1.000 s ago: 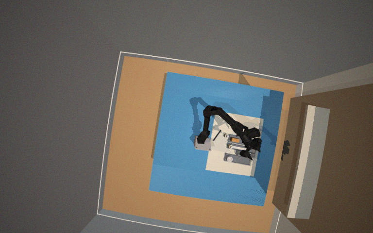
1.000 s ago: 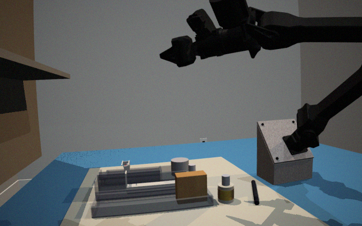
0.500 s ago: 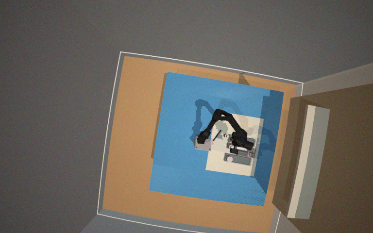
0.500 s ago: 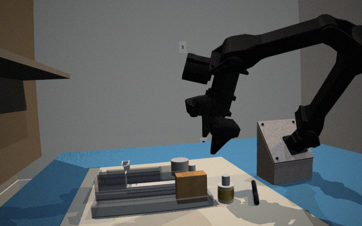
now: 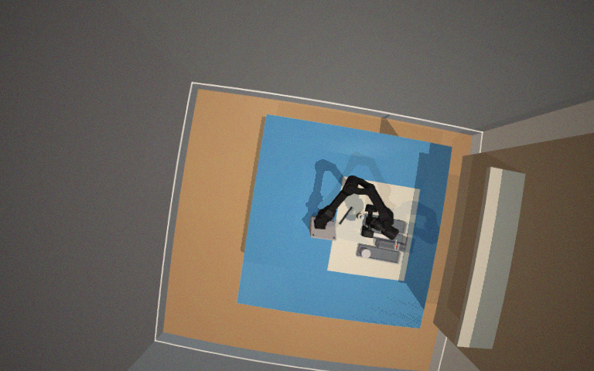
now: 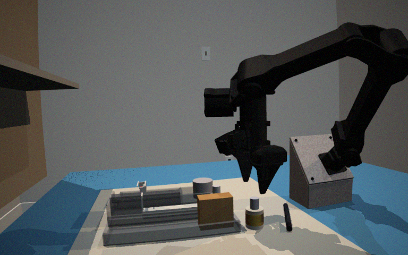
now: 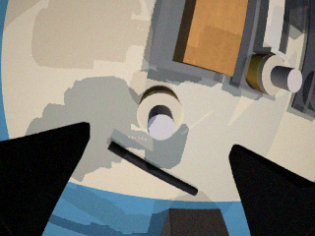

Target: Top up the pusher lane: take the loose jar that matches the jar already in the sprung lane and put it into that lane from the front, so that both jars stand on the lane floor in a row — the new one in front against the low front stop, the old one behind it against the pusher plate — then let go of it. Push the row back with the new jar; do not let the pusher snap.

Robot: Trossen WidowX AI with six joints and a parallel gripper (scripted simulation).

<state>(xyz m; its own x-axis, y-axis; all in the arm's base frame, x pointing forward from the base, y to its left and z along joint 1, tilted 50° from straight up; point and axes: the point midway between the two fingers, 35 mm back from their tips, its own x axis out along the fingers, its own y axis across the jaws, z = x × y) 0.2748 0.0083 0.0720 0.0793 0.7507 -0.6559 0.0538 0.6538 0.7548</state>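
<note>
The loose jar (image 5: 360, 216) (image 6: 254, 219) (image 7: 154, 110) has an amber body, a cream shoulder and a narrow pale cap. It stands upright on the cream mat in front of the lanes. A like jar (image 6: 216, 189) (image 7: 268, 74) stands at the front end of the middle, sprung lane (image 7: 253, 36), partly hidden in the exterior view. A long white strip (image 6: 177, 207) (image 7: 274, 25) lies behind that jar; the pusher plate's contact with it is unclear. My gripper (image 5: 368, 220) (image 6: 254, 187) (image 7: 163, 142) is open and empty, pointing down with its fingertips above the loose jar's cap.
An orange box (image 6: 214, 210) (image 7: 217, 36) stands in the neighbouring lane. A wide grey round container (image 5: 365, 253) (image 6: 202, 186) stands in the far lane. A black rod (image 5: 346, 215) (image 6: 287, 217) (image 7: 153, 168) lies near the loose jar, towards the arm's base (image 6: 329, 194).
</note>
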